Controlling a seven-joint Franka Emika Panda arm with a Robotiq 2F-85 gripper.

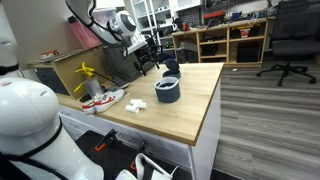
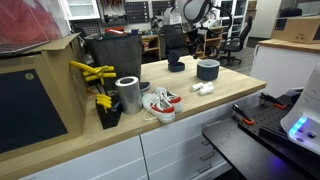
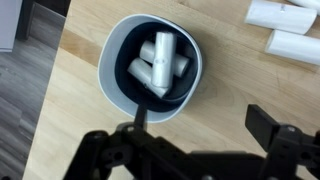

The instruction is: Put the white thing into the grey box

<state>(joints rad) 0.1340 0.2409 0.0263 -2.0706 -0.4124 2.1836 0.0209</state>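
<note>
The grey box is a round dark grey tub with a lighter rim (image 3: 112, 60). It stands on the wooden table and shows in both exterior views (image 1: 168, 91) (image 2: 207, 69). White cylindrical pieces (image 3: 160, 62) lie crossed inside it. Three more white pieces (image 3: 292, 44) lie on the table beside the tub, also seen in both exterior views (image 1: 135, 105) (image 2: 203, 89). My gripper (image 3: 200, 118) is open and empty, hovering above the table just beside the tub; in an exterior view it (image 1: 151, 58) hangs over the table's far side.
A white-and-red shoe (image 1: 101, 100) (image 2: 160, 103) lies on the table. A metal cylinder (image 2: 128, 94), yellow tools (image 2: 95, 72) and a big dark bin (image 2: 112, 52) stand nearby. The table edge runs close to the tub (image 3: 50, 90).
</note>
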